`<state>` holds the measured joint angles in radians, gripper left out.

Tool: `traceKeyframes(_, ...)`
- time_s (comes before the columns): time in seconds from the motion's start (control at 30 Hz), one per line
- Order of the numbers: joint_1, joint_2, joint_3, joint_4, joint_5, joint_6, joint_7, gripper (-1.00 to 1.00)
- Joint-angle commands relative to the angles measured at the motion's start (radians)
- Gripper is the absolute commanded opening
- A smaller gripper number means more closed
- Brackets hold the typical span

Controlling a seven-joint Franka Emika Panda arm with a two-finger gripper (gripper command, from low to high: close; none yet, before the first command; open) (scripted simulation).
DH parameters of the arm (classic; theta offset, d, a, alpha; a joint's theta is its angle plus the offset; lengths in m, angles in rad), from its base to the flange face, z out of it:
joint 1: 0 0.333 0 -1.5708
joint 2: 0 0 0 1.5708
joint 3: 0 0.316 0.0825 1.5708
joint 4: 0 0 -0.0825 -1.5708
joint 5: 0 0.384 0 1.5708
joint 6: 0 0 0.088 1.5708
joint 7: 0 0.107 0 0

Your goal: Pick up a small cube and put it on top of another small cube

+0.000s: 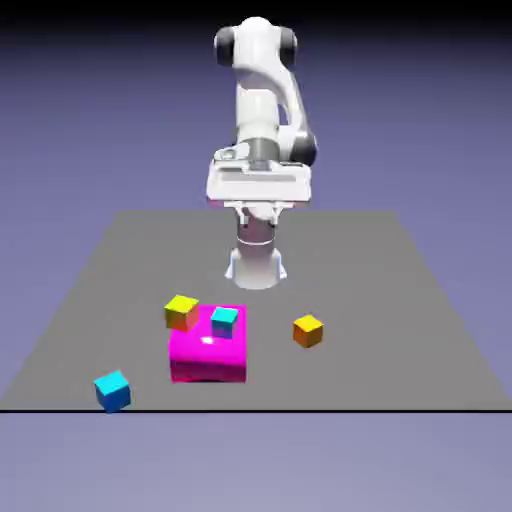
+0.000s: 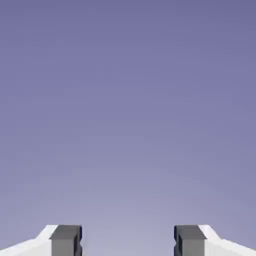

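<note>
The small cube [image 1: 308,330], orange-sided with a yellowish-orange top, rests on the grey table to the exterior view's right of the magenta block [image 1: 208,358]. My gripper [image 1: 257,190] hangs high above the table's far part, well back from the small cube and far above it. In the hand view the gripper [image 2: 127,242] is open, its two grey fingertips [image 2: 65,240] stand wide apart, and only the blue-violet backdrop shows between them. No cube appears in the hand view.
A mostly yellow cube [image 1: 181,312] sits at the magenta block's far left corner. One cyan cube [image 1: 224,321] stands on top of the magenta block. Another cyan cube [image 1: 113,390] lies near the table's [image 1: 400,300] front left edge.
</note>
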<state>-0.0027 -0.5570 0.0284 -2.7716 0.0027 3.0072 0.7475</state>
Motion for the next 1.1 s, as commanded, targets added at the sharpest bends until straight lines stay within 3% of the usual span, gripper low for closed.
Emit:
traceKeyframes(0.0,-0.009,0.034,0.033,0.008,-0.039,-0.044,-0.001,0.0)
traceKeyframes(1.07,-0.263,1.172,1.065,0.164,-1.377,-1.435,-0.048,0.0)
